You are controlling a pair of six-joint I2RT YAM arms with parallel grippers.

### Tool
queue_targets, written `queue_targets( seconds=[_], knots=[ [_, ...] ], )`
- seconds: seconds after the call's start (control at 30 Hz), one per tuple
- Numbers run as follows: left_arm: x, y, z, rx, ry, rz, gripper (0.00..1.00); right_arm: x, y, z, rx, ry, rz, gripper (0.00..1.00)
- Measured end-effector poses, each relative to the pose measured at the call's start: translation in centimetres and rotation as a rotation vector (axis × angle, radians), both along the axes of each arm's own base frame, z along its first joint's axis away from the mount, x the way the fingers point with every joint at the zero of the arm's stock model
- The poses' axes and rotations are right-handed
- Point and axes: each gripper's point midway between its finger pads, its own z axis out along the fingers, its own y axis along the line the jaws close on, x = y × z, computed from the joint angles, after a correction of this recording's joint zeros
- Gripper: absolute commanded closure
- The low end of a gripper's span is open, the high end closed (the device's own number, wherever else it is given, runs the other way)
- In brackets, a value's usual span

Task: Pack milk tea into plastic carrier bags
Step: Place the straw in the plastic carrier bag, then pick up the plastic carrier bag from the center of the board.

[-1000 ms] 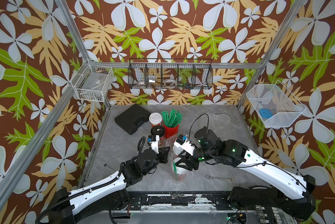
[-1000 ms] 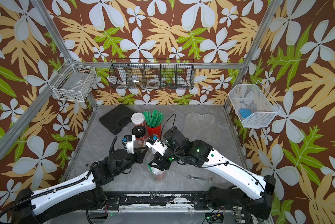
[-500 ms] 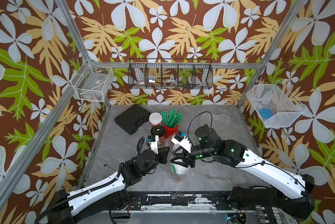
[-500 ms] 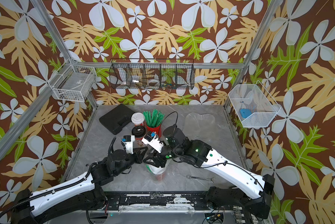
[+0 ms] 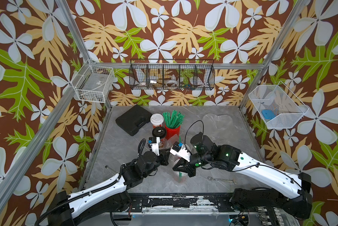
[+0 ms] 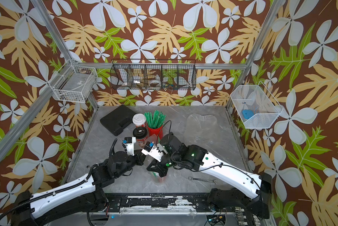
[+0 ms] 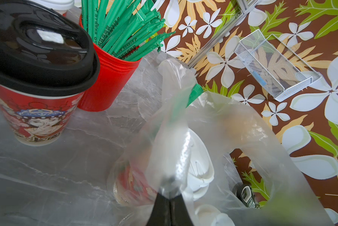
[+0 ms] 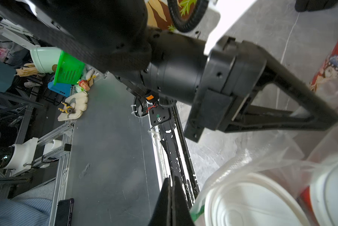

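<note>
Left claw pinches bag holding two cups.

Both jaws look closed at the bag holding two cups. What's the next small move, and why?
Probably opening the right gripper and moving it away while the left stays still. The left gripper has jaws shut on the clear bag, with two white-lidded cups inside. The right gripper has jaws shut at the bag's edge, but whether they caught film is unclear.
</note>
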Motion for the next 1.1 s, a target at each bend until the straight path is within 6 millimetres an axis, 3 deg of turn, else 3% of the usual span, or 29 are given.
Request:
queue_targets(
  seconds=[0.03, 0.13, 0.2, 0.4, 0.5, 0.67, 0.83, 1.0, 1.1],
  knots=[
    [0.0, 0.0, 0.0, 0.001, 0.001, 0.0, 1.0, 0.0, -0.2, -0.4, -0.014, 0.006, -0.003, 1.0],
    [0.0, 0.0, -0.1, -0.001, 0.003, 0.001, 1.0, 0.1, -0.6, -0.9, -0.044, 0.012, -0.024, 0.76],
    [0.0, 0.0, -0.1, 0.0, 0.004, 0.001, 1.0, 0.6, -0.7, 0.0, -0.041, -0.019, -0.044, 0.6],
    [0.1, -0.1, -0.1, 0.002, 0.003, 0.0, 1.0, 2.7, -2.3, 7.0, 0.077, -0.226, -0.17, 0.5],
    [0.1, -0.1, 0.0, 0.005, 0.001, -0.001, 1.0, 4.0, -4.4, 8.4, 0.088, -0.315, -0.264, 0.48],
    [0.1, -0.2, -0.2, 0.013, -0.001, -0.003, 1.0, 6.7, -7.9, 6.7, 0.024, -0.31, -0.448, 0.38],
    [0.1, -0.2, -0.2, 0.017, -0.005, -0.005, 1.0, 8.3, -10.9, 2.6, -0.048, -0.199, -0.599, 0.21],
    [0.1, -0.1, -0.1, 0.016, -0.008, -0.005, 1.0, 8.0, -11.3, -0.4, -0.035, -0.045, -0.636, 0.14],
    [0.0, 0.0, -0.5, 0.023, -0.005, -0.006, 1.0, 7.4, -10.2, -1.2, -0.013, 0.029, -0.606, 0.2]
  ],
)
